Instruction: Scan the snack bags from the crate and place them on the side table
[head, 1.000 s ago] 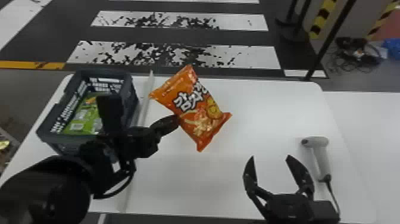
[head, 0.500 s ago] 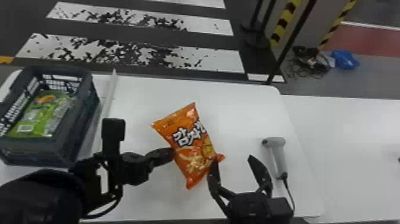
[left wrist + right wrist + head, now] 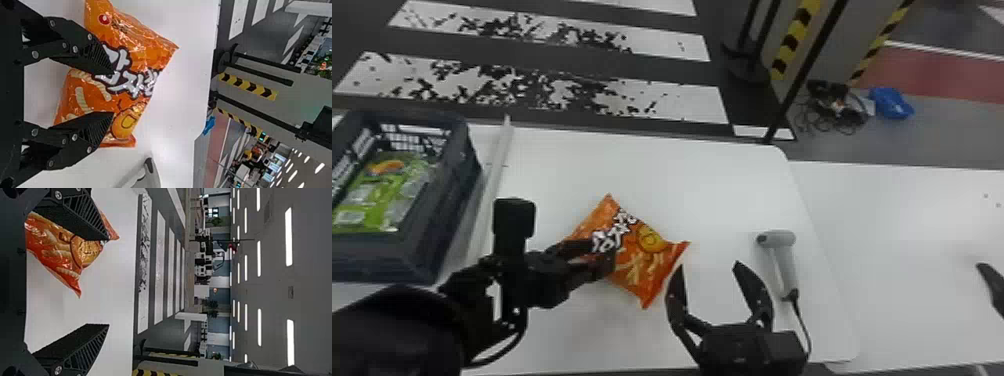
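Observation:
My left gripper (image 3: 612,265) is opening around the middle of the orange snack bag (image 3: 644,270), over the table (image 3: 732,200). In the left wrist view my left gripper (image 3: 113,93) has its fingers some way apart, with the orange snack bag (image 3: 135,43) bulging between and beyond them. My right gripper (image 3: 707,265) stands open just right of the bag. In the right wrist view the wide fingers of my right gripper (image 3: 109,282) have the bag (image 3: 55,252) partly behind one of them. The grey scanner (image 3: 784,260) lies right of it. Green snack bags (image 3: 392,200) are inside the crate (image 3: 387,260).
A pale strip (image 3: 494,175) runs beside the crate on the table. Another white table (image 3: 907,225) adjoins on the right, with a dark object (image 3: 992,285) at the view's edge. The scanner's cable (image 3: 802,325) runs toward the front edge.
The head view has swung right. The orange bag, in my left gripper, has moved toward the table's front and turned, coming closer to my right gripper. Both fingers of my left gripper now show over the bag.

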Motion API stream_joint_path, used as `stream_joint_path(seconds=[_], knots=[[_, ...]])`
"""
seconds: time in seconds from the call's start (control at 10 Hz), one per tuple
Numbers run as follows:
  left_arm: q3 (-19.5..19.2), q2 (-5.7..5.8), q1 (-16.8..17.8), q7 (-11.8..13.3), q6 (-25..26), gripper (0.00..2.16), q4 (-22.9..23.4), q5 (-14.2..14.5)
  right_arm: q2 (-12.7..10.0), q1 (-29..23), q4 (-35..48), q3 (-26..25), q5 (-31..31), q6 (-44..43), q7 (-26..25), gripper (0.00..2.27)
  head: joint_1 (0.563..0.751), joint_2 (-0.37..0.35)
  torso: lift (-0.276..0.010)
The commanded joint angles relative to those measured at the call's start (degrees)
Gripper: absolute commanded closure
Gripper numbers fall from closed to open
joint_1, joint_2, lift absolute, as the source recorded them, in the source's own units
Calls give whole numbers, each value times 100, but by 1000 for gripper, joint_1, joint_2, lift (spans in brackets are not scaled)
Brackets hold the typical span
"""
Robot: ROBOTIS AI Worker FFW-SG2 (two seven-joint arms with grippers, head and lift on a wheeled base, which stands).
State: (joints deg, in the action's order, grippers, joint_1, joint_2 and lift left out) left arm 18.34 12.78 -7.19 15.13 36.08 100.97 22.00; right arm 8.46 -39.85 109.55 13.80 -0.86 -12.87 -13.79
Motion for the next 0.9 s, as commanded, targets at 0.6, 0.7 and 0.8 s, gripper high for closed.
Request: stream_joint_path(seconds=[0.6,0.7,0.8], knots=[[-718,190,-1302,-1083,-3155,39,836,-1128,6,373,57,0,314,809,307,87,695,-63,-50],[-955,199,-1513,-1109,-3243,39,986,-1128,6,514,101,0,341,1195,395,87,695,-27,-50],[-1122,199,-1707,-1127,-3436,39,1135,-1128,6,672,128,-52,613,1565,588,90,695,-9,-50]])
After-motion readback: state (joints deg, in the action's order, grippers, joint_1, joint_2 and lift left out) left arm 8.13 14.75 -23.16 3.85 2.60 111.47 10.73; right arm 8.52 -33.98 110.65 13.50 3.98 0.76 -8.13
